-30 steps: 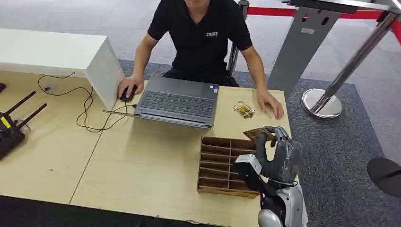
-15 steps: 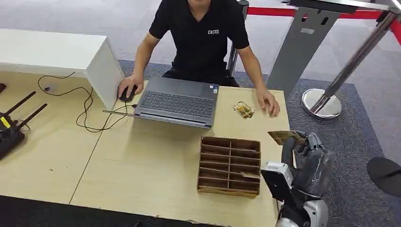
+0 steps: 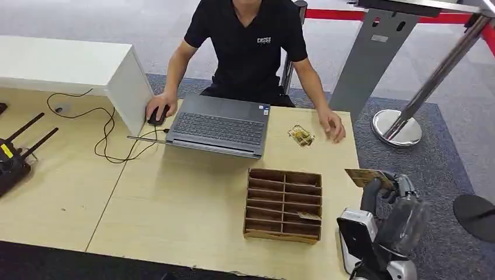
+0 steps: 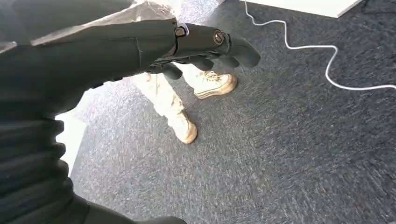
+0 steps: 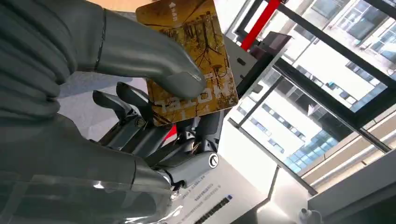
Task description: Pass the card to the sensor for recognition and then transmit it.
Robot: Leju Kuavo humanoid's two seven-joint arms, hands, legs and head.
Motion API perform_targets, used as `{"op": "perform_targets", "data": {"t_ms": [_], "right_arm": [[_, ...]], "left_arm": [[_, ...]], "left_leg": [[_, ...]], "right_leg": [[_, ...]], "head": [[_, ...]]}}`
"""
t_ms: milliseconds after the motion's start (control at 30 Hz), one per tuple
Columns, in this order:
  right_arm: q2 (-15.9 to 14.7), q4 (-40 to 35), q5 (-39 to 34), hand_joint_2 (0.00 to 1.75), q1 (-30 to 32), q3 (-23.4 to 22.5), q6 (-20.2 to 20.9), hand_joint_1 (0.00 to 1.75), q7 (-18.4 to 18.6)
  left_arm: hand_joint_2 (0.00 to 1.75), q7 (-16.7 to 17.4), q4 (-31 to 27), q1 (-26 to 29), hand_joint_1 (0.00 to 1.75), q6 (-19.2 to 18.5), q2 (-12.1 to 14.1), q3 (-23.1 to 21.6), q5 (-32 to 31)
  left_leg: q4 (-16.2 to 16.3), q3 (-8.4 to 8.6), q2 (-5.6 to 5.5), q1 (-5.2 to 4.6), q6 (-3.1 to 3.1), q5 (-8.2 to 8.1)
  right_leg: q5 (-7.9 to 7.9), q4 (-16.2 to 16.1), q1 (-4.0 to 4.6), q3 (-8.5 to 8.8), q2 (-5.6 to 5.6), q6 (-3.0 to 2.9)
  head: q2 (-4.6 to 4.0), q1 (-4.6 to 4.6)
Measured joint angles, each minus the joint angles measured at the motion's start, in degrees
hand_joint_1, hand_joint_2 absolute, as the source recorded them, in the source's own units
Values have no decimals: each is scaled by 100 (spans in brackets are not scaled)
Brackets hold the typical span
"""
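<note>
My right hand (image 3: pixel 390 201) is raised past the table's right edge, beside the wooden divider box (image 3: pixel 283 204). It holds a gold printed card (image 3: pixel 363 176) by one end, roughly flat. In the right wrist view the thumb (image 5: pixel 140 56) presses the card (image 5: pixel 187 51) against the dark fingers. Behind the card there stands a grey gate post with a dark top panel (image 5: pixel 275 44). That grey gate post (image 3: pixel 373 55) is at the far right in the head view. My left hand (image 4: pixel 140 56) hangs over grey carpet, fingers stretched out and holding nothing.
A person sits behind the desk at a laptop (image 3: pixel 222 125), one hand (image 3: pixel 333 125) flat near a small gold item (image 3: pixel 301 135). A stanchion base (image 3: pixel 397 127) and a red barrier belt stand at the right. A black router (image 3: pixel 11 160) lies far left.
My right hand has carried the card from above the divider box to the right, out past the table's edge, and turned it flatter. The person's hand stayed in about the same place.
</note>
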Motion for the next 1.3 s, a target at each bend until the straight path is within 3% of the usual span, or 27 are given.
{"op": "perform_targets", "data": {"t_ms": [267,733,1300], "right_arm": [[138,4,181,175,50,-158,0,175,-20],[147,61,752,175,111,-228,2,175,323],[39,236,1550,175,151,-245,2,175,1056]], "left_arm": [[175,4,0,4,0,0,-13,109,-30],[175,-5,0,7,0,2,-35,258,-90],[175,-16,0,14,0,2,-55,448,-208]], "left_leg": [[0,0,0,0,0,0],[0,0,0,0,0,0],[0,0,0,0,0,0]], "right_leg": [[0,0,0,0,0,0],[0,0,0,1,0,0],[0,0,0,1,0,0]], "head": [[0,2],[0,0],[0,2]]}}
